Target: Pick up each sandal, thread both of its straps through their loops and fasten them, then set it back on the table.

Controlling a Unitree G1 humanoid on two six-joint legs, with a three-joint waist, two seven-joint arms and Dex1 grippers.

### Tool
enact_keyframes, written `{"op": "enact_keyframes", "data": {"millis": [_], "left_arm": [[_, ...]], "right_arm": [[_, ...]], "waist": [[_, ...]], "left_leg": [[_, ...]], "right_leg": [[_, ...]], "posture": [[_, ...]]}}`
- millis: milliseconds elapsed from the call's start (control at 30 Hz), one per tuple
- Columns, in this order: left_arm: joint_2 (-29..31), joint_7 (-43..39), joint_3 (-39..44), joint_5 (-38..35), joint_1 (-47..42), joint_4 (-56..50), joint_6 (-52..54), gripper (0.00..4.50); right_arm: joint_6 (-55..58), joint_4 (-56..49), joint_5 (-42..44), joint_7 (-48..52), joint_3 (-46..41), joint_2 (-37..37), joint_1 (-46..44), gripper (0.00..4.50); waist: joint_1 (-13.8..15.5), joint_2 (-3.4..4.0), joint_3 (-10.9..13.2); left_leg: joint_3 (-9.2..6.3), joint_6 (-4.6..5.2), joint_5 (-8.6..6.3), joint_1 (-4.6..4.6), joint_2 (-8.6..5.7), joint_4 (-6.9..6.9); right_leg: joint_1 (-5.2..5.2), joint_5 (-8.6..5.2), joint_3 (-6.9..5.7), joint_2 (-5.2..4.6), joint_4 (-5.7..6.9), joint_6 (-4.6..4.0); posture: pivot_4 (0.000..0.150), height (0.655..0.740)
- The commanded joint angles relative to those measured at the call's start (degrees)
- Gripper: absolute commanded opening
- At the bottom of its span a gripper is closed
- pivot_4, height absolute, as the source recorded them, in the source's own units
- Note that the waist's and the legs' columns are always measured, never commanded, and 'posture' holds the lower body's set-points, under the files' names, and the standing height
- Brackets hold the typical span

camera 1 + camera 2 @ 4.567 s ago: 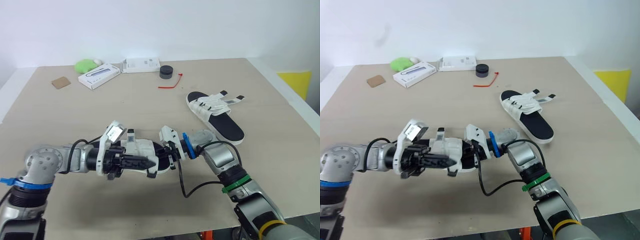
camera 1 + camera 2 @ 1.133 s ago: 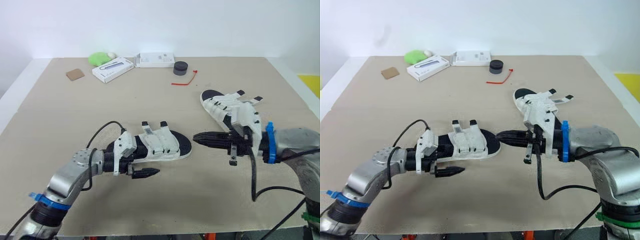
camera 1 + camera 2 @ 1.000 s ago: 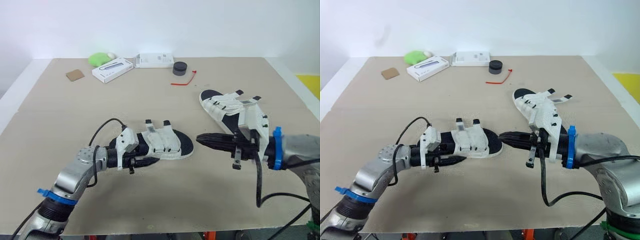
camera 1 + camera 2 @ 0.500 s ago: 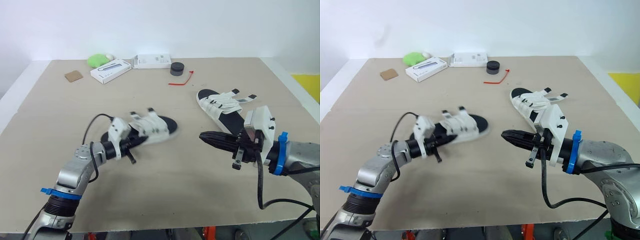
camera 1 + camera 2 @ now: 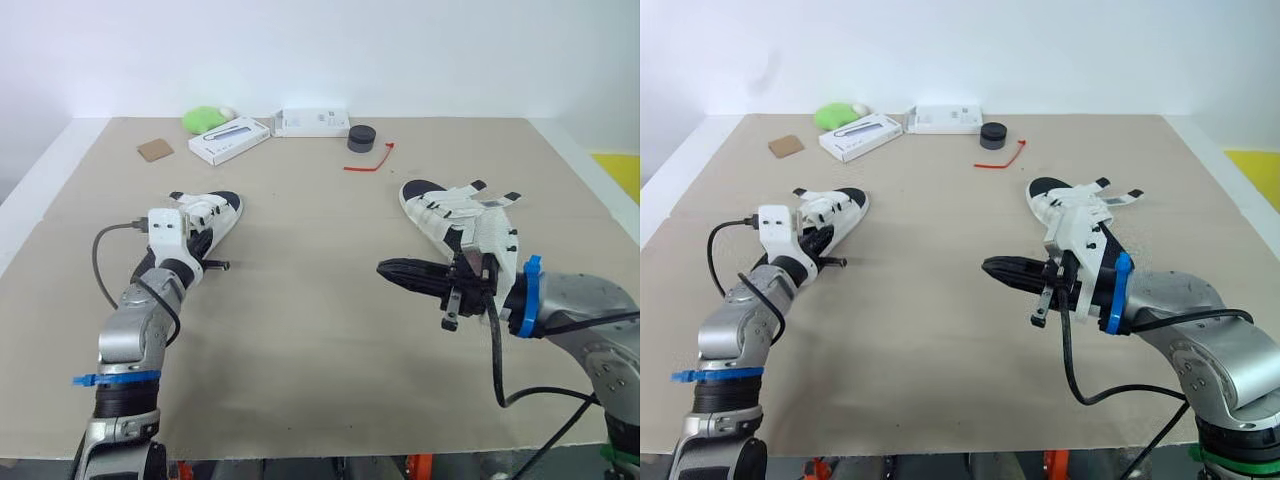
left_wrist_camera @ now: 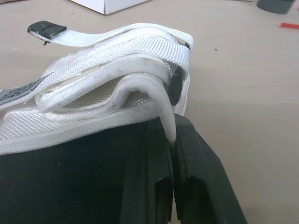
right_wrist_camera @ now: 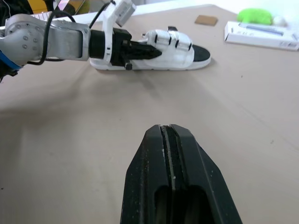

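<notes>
1. I saw the left gripper (image 6: 171, 140) pinched on a strap (image 6: 156, 91) of the left sandal (image 5: 216, 212), which lay at the table's (image 5: 300, 330) left side. The webbing partly hid its fingertips.
2. The right gripper (image 7: 167, 129) hung mid-table, fingers together and empty.
3. The right sandal (image 5: 438, 204) lay behind it, its near end hidden by my right wrist.

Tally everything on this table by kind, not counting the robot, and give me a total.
Sandals: 2, the left sandal and the right sandal
White boxes: 2
Green lump: 1
Brown square: 1
Black round piece: 1
Red tie: 1
Total: 8
</notes>
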Motion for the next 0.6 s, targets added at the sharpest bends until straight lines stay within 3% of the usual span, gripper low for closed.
{"op": "enact_keyframes", "data": {"millis": [33, 200, 300, 533, 600], "left_arm": [[-1.10, 3.03, 1.11, 1.41, -4.31, 2.98, -3.15, 0.02], [-3.60, 5.95, 0.43, 2.55, -5.57, 4.16, -4.48, 0.02], [-4.49, 5.50, 0.12, 1.70, -4.44, 1.83, -3.85, 0.93], [-2.59, -2.75, 0.66, -5.86, -0.36, -8.32, 1.61, 4.15], [-0.92, -4.57, 2.55, -9.20, 2.28, -12.12, 4.54, 4.15]], "right_arm": [[-1.98, 0.03, -0.51, -0.50, -0.75, 0.31, -0.38, 0.00], [-3.05, 0.18, -0.70, -2.16, -1.66, 1.24, 1.14, 0.00], [-3.69, 0.49, -1.21, -2.69, -1.32, 1.64, 1.45, 0.00], [-4.73, 1.87, -1.67, -2.74, -0.80, 2.25, 0.88, 0.00], [-5.24, 2.71, -2.08, -2.48, -0.76, 2.23, 0.83, 0.00]], "waist": [[-0.10, 0.00, 0.00], [-0.28, -0.01, 0.00], [-0.29, -0.01, 0.00], [-0.40, -0.01, 0.00], [-0.55, 0.00, 0.00]], "left_leg": [[0.01, 0.01, 0.02, 0.00, 0.00, 0.00], [0.01, 0.00, 0.05, -0.03, 0.00, 0.01], [0.01, 0.00, 0.05, -0.03, 0.00, 0.00], [0.01, -0.05, 0.09, -0.02, 0.00, 0.01], [0.01, -0.05, 0.09, -0.02, 0.01, 0.00]], "right_leg": [[0.00, 0.03, 0.01, 0.00, 0.00, 0.02], [-0.01, 0.05, 0.03, 0.00, 0.00, 0.03], [-0.01, 0.05, 0.03, 0.00, 0.00, 0.03], [-0.01, 0.08, 0.04, 0.01, 0.00, 0.03], [-0.01, 0.08, 0.04, 0.00, 0.00, 0.03]], "posture": [[0.150, 0.7400], [0.150, 0.7400], [0.150, 0.7400], [0.150, 0.7400], [0.150, 0.7400]]}}
